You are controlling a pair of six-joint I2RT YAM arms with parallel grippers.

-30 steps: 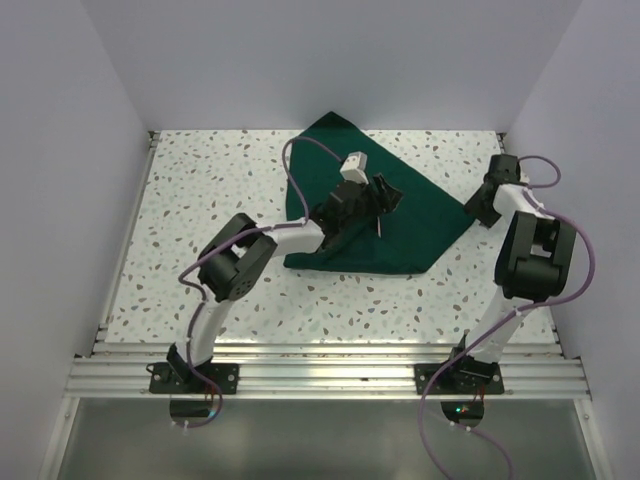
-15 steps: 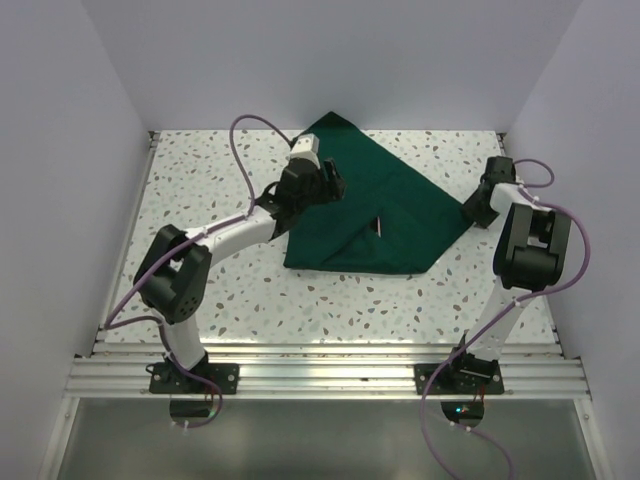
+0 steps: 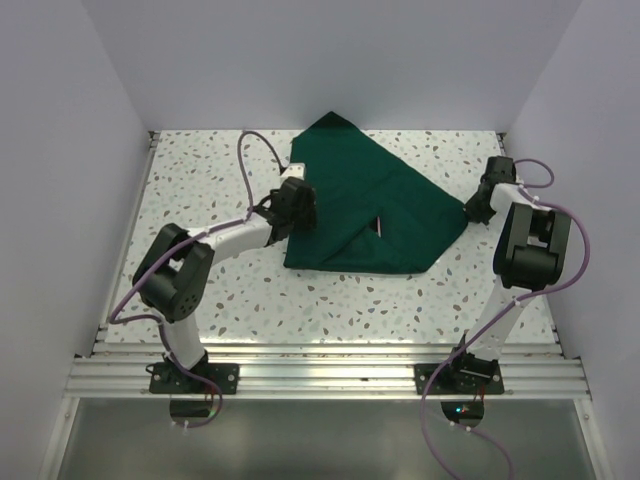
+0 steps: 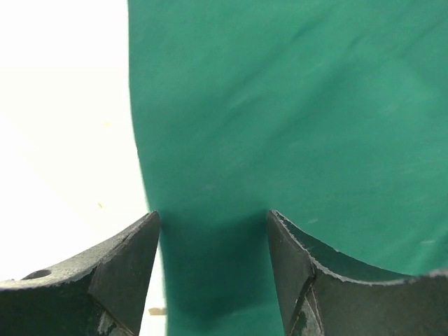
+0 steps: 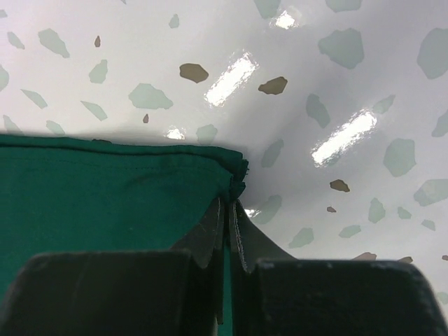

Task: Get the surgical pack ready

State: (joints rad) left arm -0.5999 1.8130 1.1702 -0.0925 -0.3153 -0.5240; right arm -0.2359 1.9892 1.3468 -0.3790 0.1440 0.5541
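The surgical pack [image 3: 370,205] is a dark green drape folded flat on the speckled table, with a small slit showing near its middle. My left gripper [image 3: 298,210] sits at the drape's left edge, jaws open, straddling the green cloth [image 4: 280,126] with the edge under its left finger. My right gripper [image 3: 478,208] is at the drape's right corner, shut on that corner [image 5: 234,175], the cloth pinched between the fingertips [image 5: 215,231].
The speckled table [image 3: 200,180] is bounded by purple-white walls left, right and behind. A metal rail [image 3: 320,375] runs along the near edge by the arm bases. Purple cables loop above both arms.
My left arm has swung from the drape's middle to its left edge and dropped low. My right gripper has shut on the drape's right corner.
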